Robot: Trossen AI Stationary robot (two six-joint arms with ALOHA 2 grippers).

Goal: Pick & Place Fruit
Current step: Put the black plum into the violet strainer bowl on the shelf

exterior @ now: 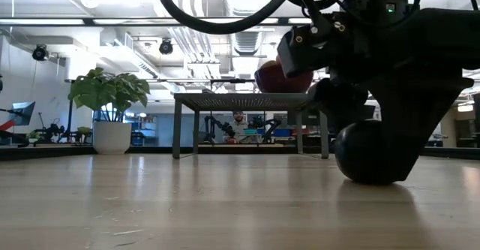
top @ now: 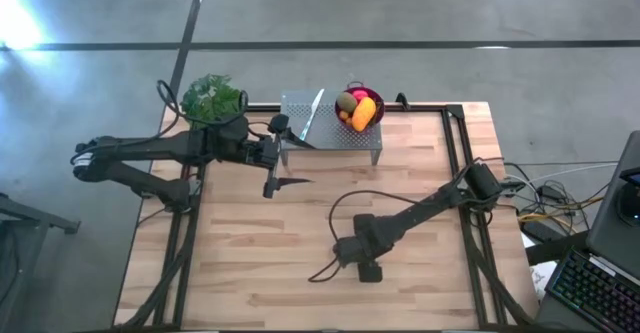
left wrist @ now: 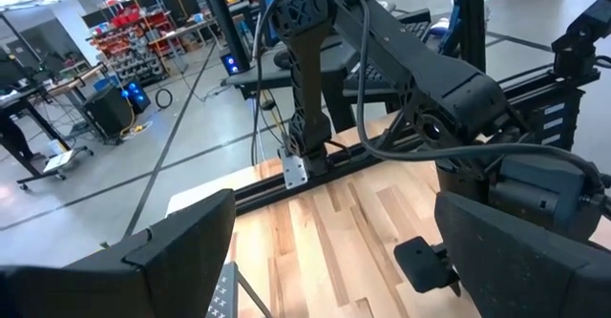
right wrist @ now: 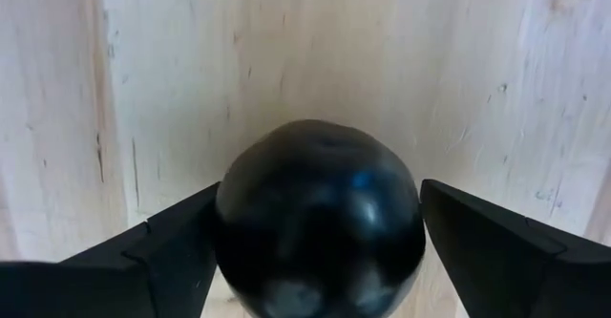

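A dark purple ball [right wrist: 320, 222] rests on the wooden table [top: 300, 253], seen in the low view as a dark purple ball [exterior: 369, 154] with its underside on the boards. My right gripper [right wrist: 320, 261] points straight down over it, open, one finger on each side. In the high view my right gripper [top: 368, 269] hides the ball. My left gripper [left wrist: 334, 251] hangs open above the table's left part, near the rack. More fruit [top: 360, 107], an orange, an olive-green and a red piece, lies in the purple bowl [top: 372, 95]. My right gripper straddles the ball from above, fingers pointing down. One finger [right wrist: 177, 242] lies right against the ball's side [right wrist: 229, 227]; I cannot tell whether it touches. The other finger [right wrist: 487, 242] stands a little apart. The ball sits on the table.
The bowl stands on a grey perforated rack [top: 330, 123] at the table's far edge. A leafy plant [top: 212, 97] stands at the far left corner. Black rails [top: 462, 163] run along the table's sides. Bare wood lies in the near left part [top: 240, 273].
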